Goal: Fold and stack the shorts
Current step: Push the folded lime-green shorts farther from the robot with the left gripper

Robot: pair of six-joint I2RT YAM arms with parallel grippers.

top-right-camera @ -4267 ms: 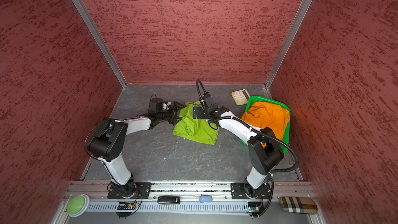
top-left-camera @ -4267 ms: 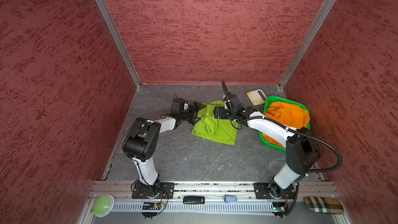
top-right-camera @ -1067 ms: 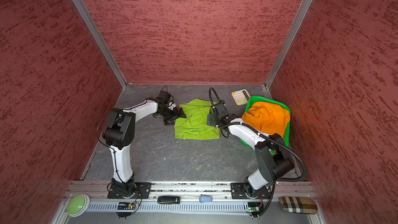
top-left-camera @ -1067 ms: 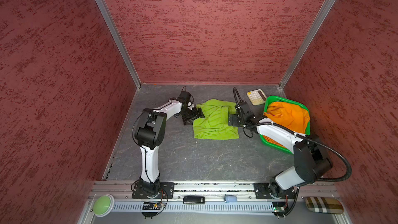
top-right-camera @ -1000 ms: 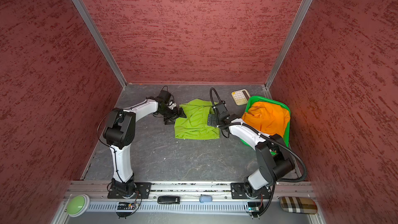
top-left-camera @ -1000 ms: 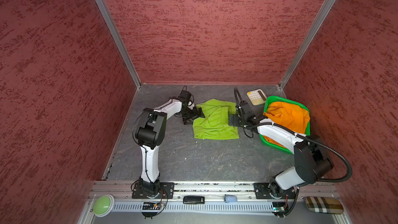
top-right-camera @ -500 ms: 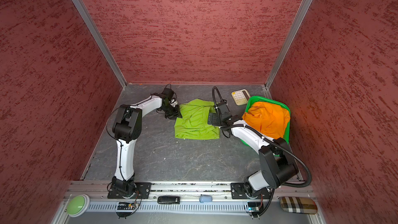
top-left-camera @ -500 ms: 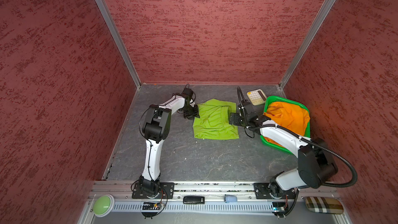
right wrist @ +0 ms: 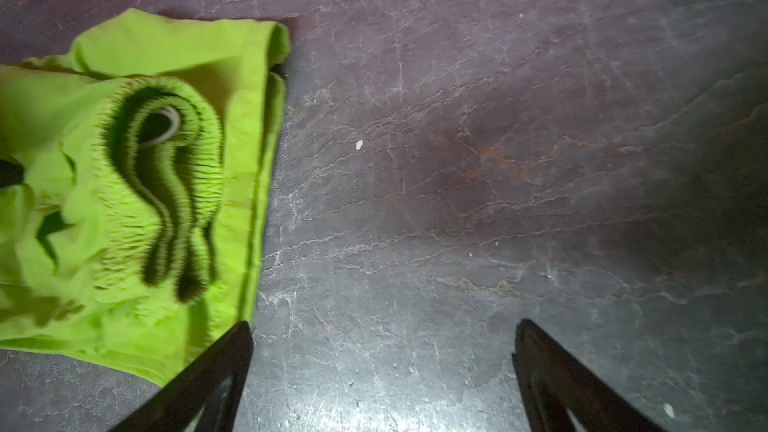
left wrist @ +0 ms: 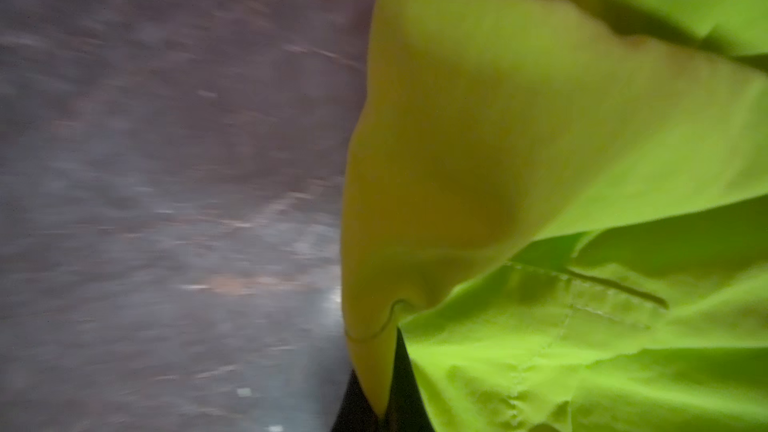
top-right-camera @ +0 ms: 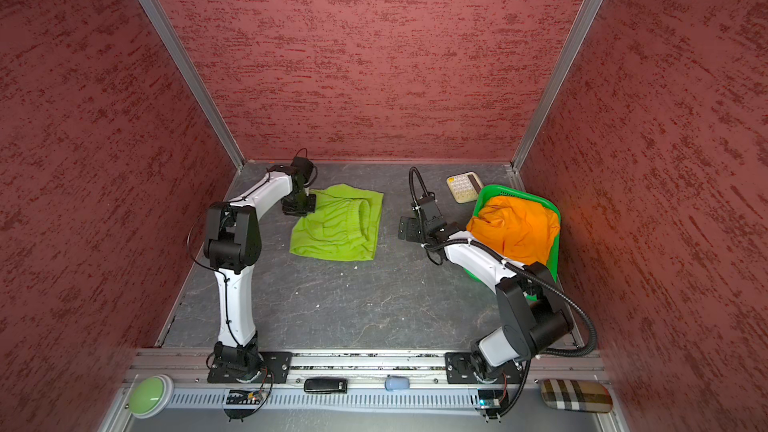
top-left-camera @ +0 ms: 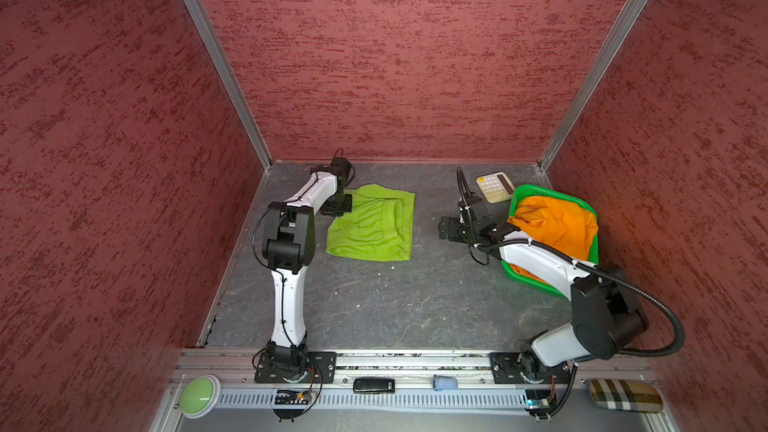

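Lime green shorts (top-left-camera: 372,224) lay spread on the dark grey table (top-left-camera: 395,305), in its far left part, wrinkled and only loosely flattened. Their elastic waistband (right wrist: 166,184) was bunched into curving gathers near the edge that faced the right arm. The left gripper (top-left-camera: 338,206) sat low at the far left corner of the lime green shorts. The left wrist view, though blurred, showed a fold of the bright fabric (left wrist: 478,160) drawn down between its dark fingers (left wrist: 405,392), so the jaws were closed on the cloth.

The right gripper (right wrist: 382,367) stood with its jaws spread wide and nothing between them, over bare table just beside the shorts' right edge. One of its fingertips (right wrist: 237,342) lay close to the hem; whether it touched the cloth I could not tell.

Orange shorts (top-left-camera: 557,222) were heaped in a green plastic basket (top-left-camera: 540,191) at the far right of the table, filling it above the rim, and the right forearm crossed in front of the basket. A small cream calculator (top-left-camera: 494,185) lay flat just left of the basket's far left corner, near the back wall, well apart from the lime green shorts.
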